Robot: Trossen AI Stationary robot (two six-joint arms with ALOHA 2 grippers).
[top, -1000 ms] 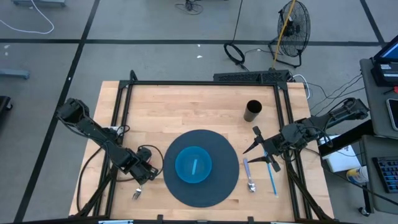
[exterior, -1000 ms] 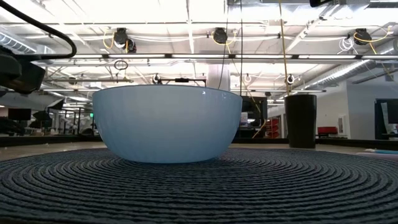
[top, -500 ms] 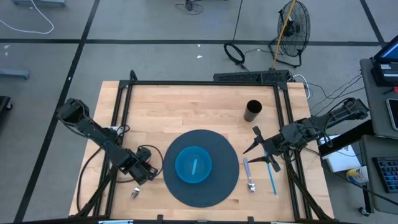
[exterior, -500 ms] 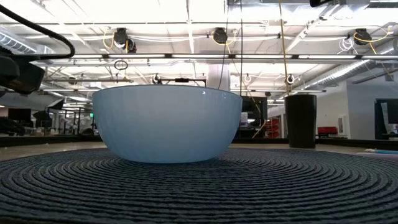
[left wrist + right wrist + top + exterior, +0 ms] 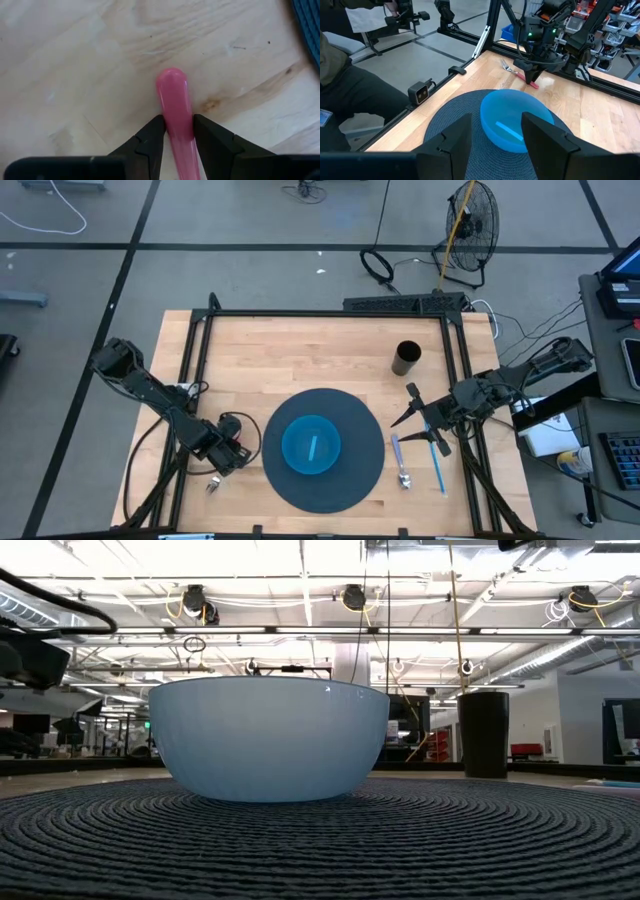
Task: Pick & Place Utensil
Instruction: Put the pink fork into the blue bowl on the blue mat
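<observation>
The utensil is a fork with a metal head [image 5: 212, 485] and a pink handle [image 5: 173, 90], near the table's near-left corner. My left gripper [image 5: 227, 463] stands over it, shut on the handle. A blue bowl [image 5: 312, 445] sits on a dark round woven mat [image 5: 340, 485] at the table's middle, with a light blue utensil [image 5: 312, 446] lying inside it. My right gripper [image 5: 414, 416] is open and waits over the table's right side, touching nothing. My left gripper pinches the fork's pink handle [image 5: 175, 107] between its two fingers [image 5: 152, 135], a short way back from the handle's rounded free end [image 5: 171, 77]. The fingers come from above, pointing down, and lie across the handle. The metal head sticks out toward the near edge.
A spoon [image 5: 400, 464] and a blue stick-like utensil [image 5: 438, 466] lie right of the mat, below my right gripper. A black cup [image 5: 406, 358] stands at the far right. A black frame [image 5: 320, 313] rims the table. Bare wood lies left of and beyond the mat.
My left gripper has shifted a little toward the table's left and far edges, still shut on the handle. The fork's metal head has gone with it by the same small amount.
</observation>
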